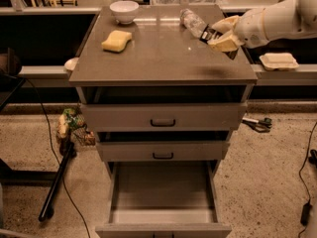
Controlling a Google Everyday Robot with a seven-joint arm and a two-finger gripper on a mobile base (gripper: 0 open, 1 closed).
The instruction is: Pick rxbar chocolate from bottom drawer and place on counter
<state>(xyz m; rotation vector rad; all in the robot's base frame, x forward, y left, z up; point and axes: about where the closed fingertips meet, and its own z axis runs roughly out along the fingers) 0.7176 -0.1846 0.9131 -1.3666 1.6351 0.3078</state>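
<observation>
The grey-brown worktop fills the upper middle of the view, above three grey drawers. The bottom drawer, at 6 o'clock below it, stands pulled far out with its grey floor showing, and the two upper drawers with black handles sit nearly closed. A pale arm reaches in from 3 o'clock and ends in the tool, which hangs over the worktop at about 2 o'clock, close to the right edge. Its cream fingers are drawn close and pinch the bar, a small dark wrapper whose end pokes out of the tool toward 9 o'clock. The bar is off the surface, and a soft shadow lies on the worktop below it toward 6 o'clock. A clear bottle lies on its side at 1 o'clock, just beside the tool. A white bowl sits at 11 o'clock and a yellow sponge at 10 o'clock, both well apart from the tool.
</observation>
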